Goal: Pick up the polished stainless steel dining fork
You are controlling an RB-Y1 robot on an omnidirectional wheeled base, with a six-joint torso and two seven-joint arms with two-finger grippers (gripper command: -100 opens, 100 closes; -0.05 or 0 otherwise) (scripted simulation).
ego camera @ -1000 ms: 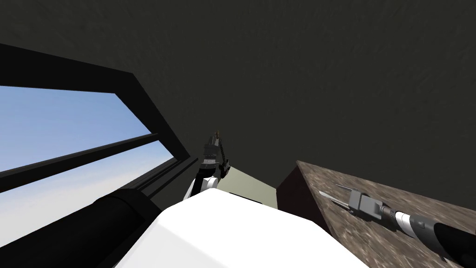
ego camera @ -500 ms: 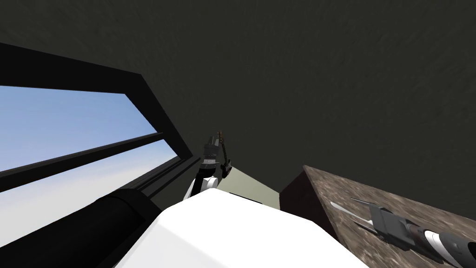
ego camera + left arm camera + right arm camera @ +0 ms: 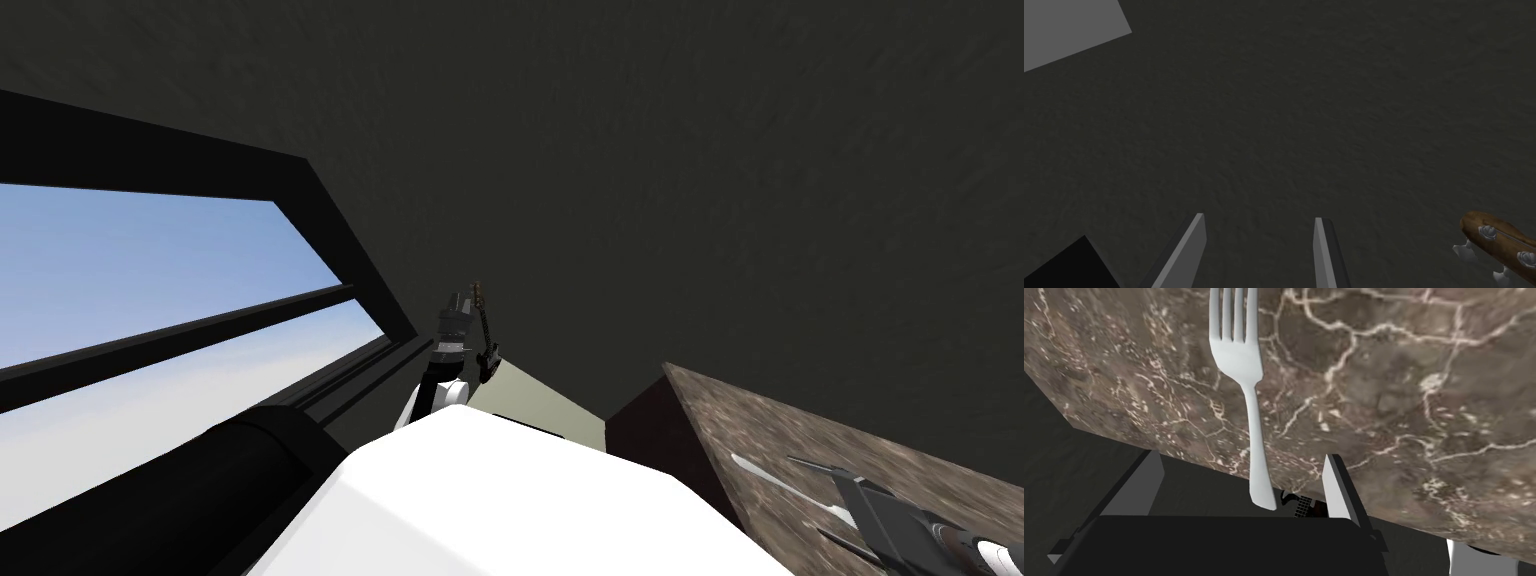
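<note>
A plain pale grey fork lies on a brown marbled tabletop, tines pointing away from my right gripper. Its handle end reaches past the slab's near edge, between the gripper's fingers. They stand wide apart and touch nothing. In the head view the fork shows as a pale sliver in front of the right gripper at the lower right. My left gripper is open and holds nothing, with that arm raised in the middle.
The tabletop has a corner and a dark side face toward me. A guitar stands by the left arm; its wooden headstock is beside the left gripper. A dark-framed window fills the left side.
My right gripper has drawn back along the tabletop toward the lower right of the head view. The whole picture has shifted slightly with my own move. The left arm has stayed put.
</note>
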